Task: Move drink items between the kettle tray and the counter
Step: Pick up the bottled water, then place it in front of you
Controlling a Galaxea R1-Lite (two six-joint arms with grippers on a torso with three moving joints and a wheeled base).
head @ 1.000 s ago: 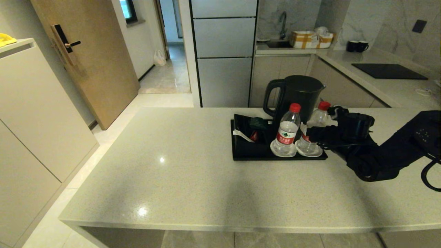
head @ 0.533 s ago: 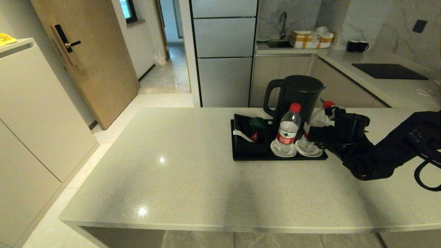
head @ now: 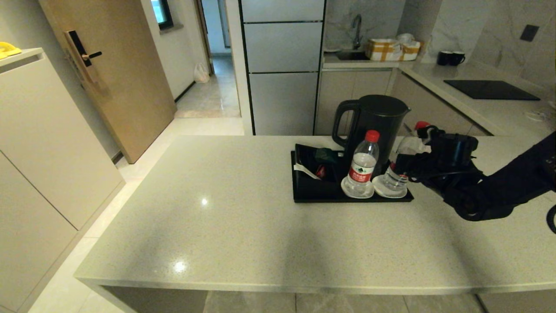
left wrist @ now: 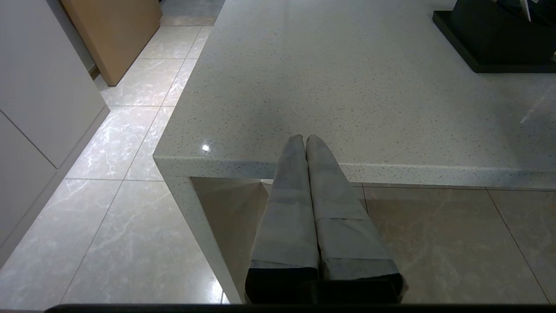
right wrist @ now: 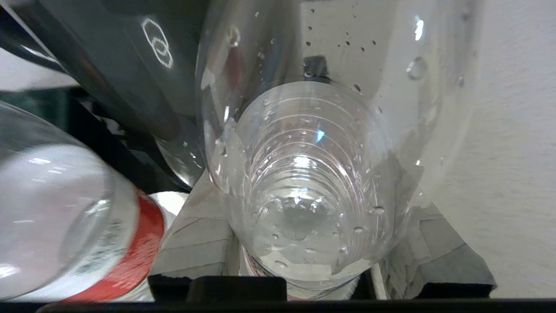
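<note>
1. Water bottle (head: pixel 402 167), tilted over the right coaster (head: pixel 389 188) at the kettle tray's (head: pixel 312 193) right end, is pinched by the right hand (head: pixel 408 167).
2. The bench (head: pixel 243 226) lies wide and bare toward its near edge.
3. Second bottle (head: pixel 362 167) stands upright just left.
4. The kettle (head: pixel 369 117) stands behind.
5. Left hand (left wrist: pixel 306 143), fingers pressed together, hangs at the bench's near edge.

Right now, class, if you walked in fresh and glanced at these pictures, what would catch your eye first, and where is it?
First, the right gripper clamped on a tilted water bottle above the kettle tray's right coaster. Beside it a second bottle stands upright on the left coaster, in front of the black kettle. The left gripper is shut, parked at the counter's near edge.
</note>
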